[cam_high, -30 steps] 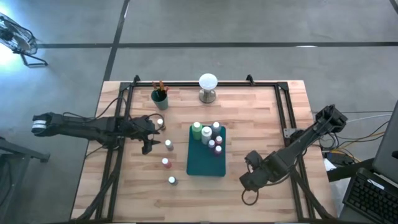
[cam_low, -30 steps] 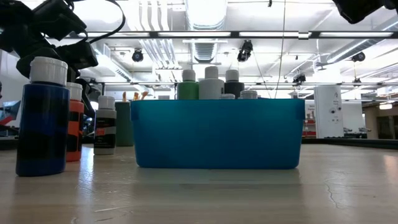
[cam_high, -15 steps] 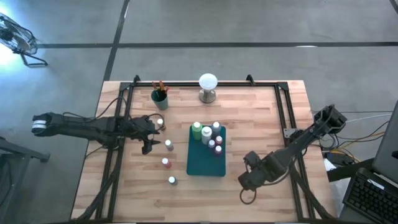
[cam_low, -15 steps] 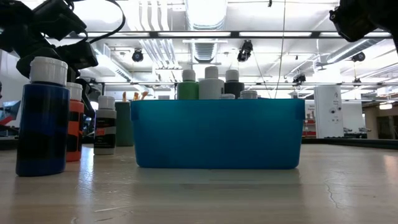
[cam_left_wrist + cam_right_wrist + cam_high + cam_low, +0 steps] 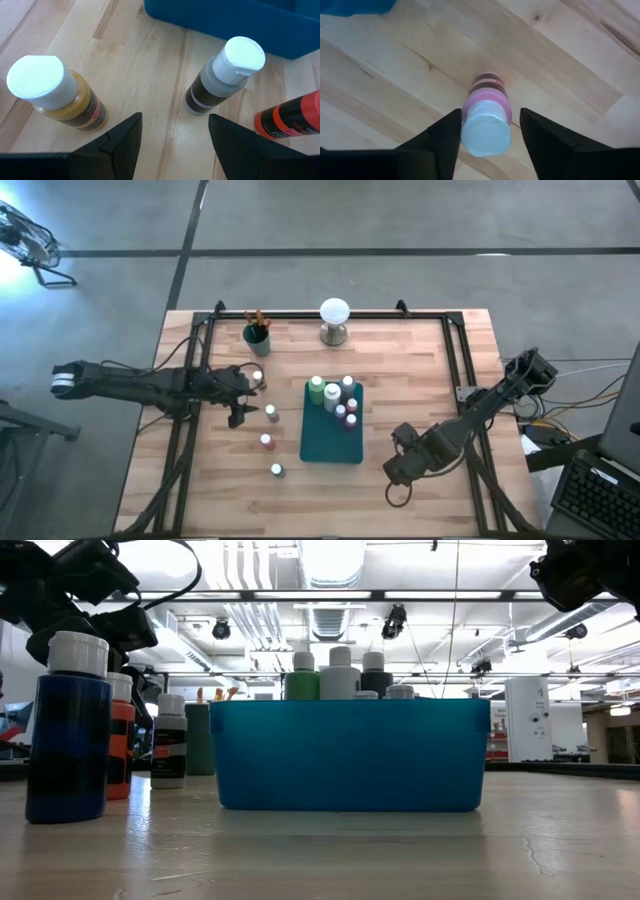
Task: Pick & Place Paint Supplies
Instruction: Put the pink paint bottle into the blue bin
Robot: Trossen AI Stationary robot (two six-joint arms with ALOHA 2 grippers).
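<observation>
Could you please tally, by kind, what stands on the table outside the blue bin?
Bottles: 5 (four left of the blue bin, plus one pink bottle right of it)
Cup of brushes: 1
Ball on a metal base: 1
Total: 7

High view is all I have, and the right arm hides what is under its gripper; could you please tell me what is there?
Observer: The right gripper straddles a pink bottle with a white cap.
Operator: Is it gripped yet?
Observer: Not visibly; a slim gap shows beside the white cap, so the jaws look open.
Operator: And the left gripper?
Observer: The left gripper is open and empty, facing an ochre bottle and a grey bottle with a black label, both standing upright.
</observation>
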